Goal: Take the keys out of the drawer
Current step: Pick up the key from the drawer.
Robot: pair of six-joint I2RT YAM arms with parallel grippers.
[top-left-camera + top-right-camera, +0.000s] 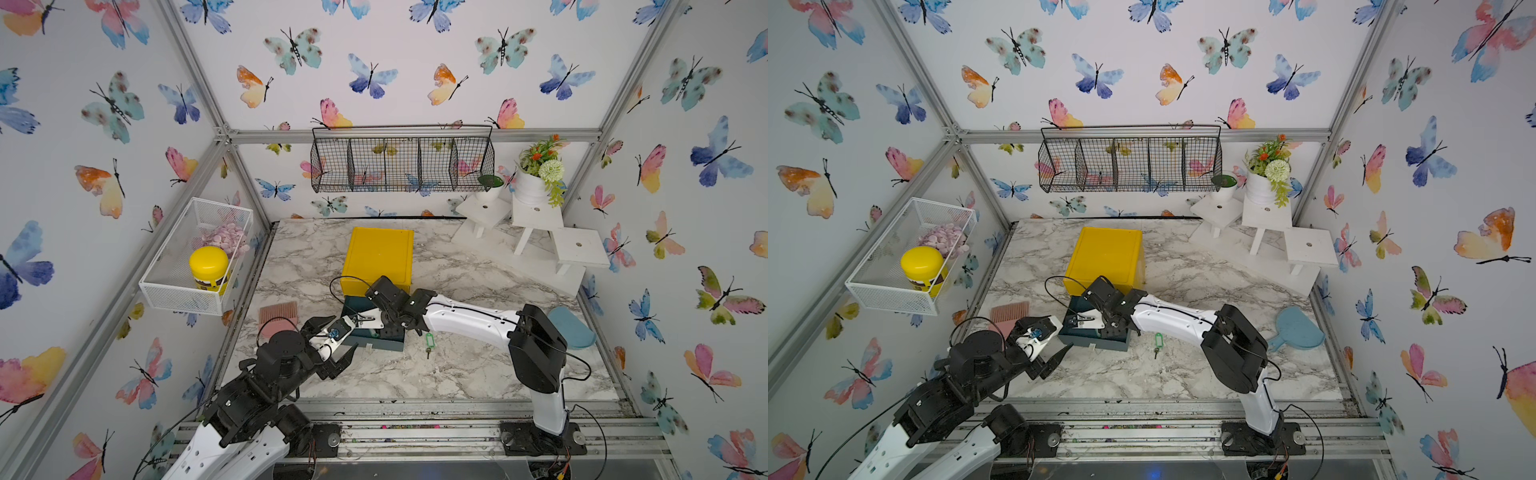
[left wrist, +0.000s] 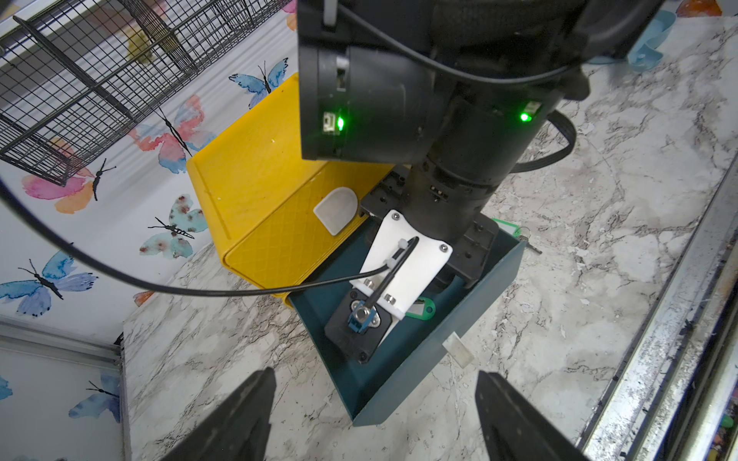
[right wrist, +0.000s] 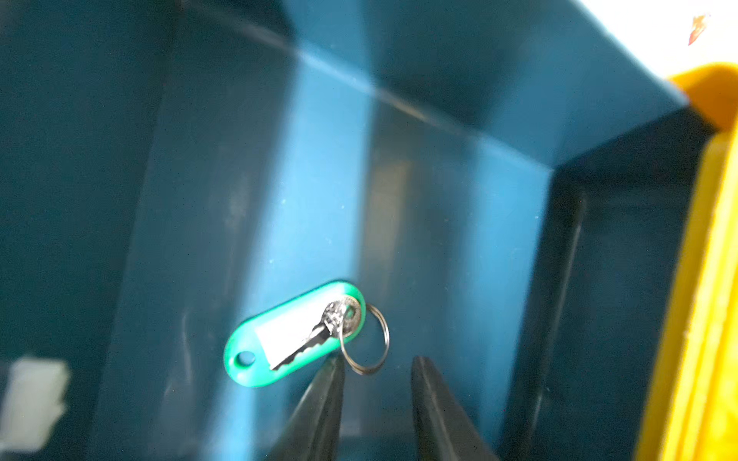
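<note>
A dark teal drawer [image 1: 382, 345] [image 2: 419, 359] stands pulled out of a yellow box [image 1: 378, 253] [image 2: 259, 179]. On its floor [image 3: 319, 159] lies a key on a ring with a green tag [image 3: 287, 343] [image 2: 423, 309]. My right gripper [image 3: 378, 361] reaches down into the drawer, open by a narrow gap. The key's ring lies at its tips, beside one finger [image 3: 327, 391]. In both top views the right wrist hides these jaws. My left gripper [image 2: 375, 375] [image 1: 347, 332] is wide open and empty at the drawer's front left corner. Another green-tagged key [image 1: 429, 341] [image 1: 1158, 340] lies on the marble right of the drawer.
A pink ridged piece [image 1: 278, 316] lies left of the drawer and a blue paddle [image 1: 571, 328] at the table's right edge. White stands with plants [image 1: 536, 232] fill the back right. A white mesh basket with a yellow-lidded jar [image 1: 208, 266] hangs on the left wall, a black wire basket [image 1: 401, 162] on the back wall.
</note>
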